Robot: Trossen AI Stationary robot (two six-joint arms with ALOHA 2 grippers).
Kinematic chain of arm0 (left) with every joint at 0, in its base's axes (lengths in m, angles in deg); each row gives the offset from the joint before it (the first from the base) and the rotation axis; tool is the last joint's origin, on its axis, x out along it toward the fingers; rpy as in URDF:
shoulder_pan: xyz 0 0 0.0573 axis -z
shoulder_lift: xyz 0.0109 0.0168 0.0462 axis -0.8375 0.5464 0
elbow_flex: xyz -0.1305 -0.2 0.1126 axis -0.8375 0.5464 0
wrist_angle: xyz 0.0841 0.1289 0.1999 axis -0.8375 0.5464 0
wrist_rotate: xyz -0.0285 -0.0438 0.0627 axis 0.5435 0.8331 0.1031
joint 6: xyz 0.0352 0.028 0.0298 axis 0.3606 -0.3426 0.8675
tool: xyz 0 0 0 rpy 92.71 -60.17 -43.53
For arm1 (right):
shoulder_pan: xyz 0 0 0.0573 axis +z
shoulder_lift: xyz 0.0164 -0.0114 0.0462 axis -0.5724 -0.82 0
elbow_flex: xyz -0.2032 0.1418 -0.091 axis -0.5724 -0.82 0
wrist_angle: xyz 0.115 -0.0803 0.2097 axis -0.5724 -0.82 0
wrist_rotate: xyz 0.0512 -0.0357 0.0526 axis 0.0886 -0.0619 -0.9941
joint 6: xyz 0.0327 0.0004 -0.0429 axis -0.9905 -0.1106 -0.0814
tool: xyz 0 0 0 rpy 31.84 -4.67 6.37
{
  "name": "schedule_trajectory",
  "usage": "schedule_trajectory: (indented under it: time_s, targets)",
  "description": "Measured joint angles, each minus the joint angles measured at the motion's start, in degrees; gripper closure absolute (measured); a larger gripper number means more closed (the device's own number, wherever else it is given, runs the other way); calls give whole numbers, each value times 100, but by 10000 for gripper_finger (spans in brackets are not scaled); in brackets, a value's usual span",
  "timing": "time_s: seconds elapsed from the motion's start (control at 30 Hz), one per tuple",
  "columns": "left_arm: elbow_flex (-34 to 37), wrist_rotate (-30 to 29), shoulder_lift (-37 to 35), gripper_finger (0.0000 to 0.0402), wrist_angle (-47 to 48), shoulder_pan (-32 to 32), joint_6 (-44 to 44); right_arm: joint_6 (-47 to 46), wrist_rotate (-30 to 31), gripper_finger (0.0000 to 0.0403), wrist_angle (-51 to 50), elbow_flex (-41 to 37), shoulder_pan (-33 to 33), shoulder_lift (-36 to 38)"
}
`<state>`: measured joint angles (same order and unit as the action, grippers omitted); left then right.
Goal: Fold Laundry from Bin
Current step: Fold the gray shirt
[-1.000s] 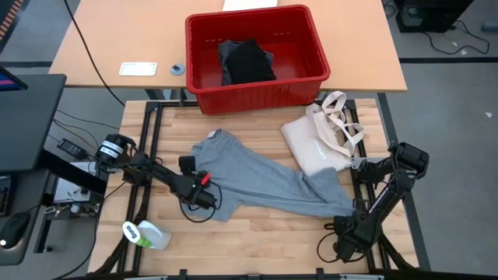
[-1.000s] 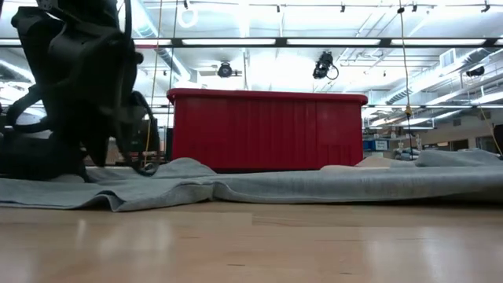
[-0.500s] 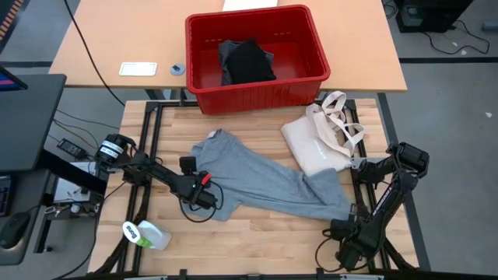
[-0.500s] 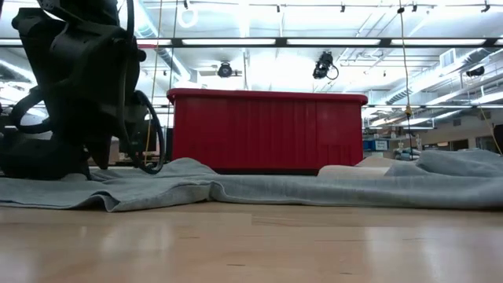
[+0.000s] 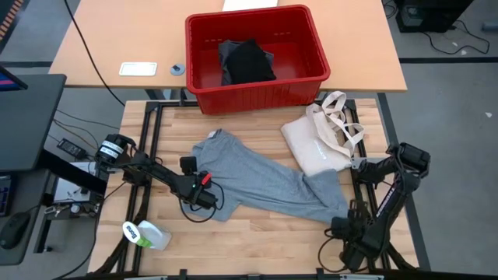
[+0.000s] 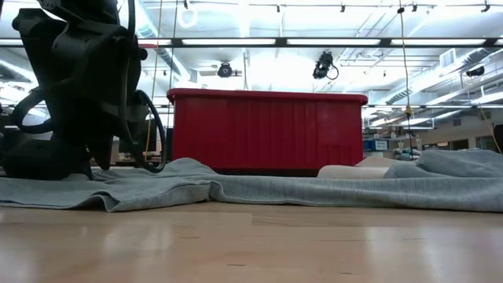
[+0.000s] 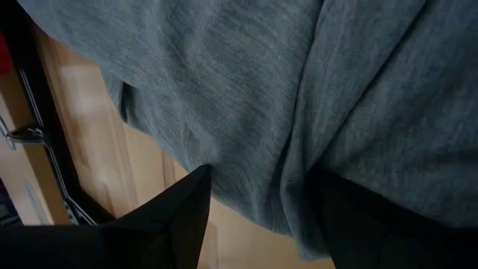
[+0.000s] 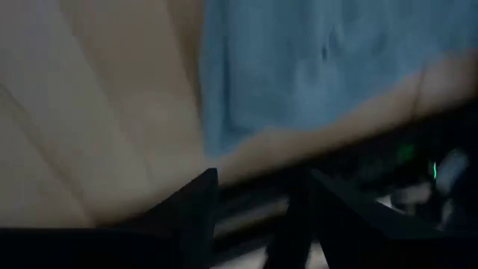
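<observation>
Left end effector [image 7: 258, 213] straddles the grey T-shirt [image 5: 257, 180] hem, fingers spread.

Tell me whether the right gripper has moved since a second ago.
Yes. In the high view the right gripper has lifted a little and shifted slightly left beside the grey T-shirt corner, fingers now open with nothing between them.
</observation>
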<state>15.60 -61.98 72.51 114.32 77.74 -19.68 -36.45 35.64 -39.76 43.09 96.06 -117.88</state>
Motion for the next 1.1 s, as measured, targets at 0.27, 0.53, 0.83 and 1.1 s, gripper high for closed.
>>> schedule_trajectory:
  time_s: [0.27, 0.53, 0.83, 1.1]
  targets:
    - [0, 2, 0, 171, -10, -5, -22, -350, 657, 192, 389, -756, 108, 0]
    - [-2, 0, 0, 171, -55, -7, -24, -68, 492, 203, 600, -1264, 140, -2]
    - [-2, 0, 0, 171, -74, -7, -24, 496, 888, 282, 1240, -1282, 45, -2]
    - [-4, -1, 0, 171, -94, -7, -26, 409, 229, 382, 299, -1108, -26, -11]
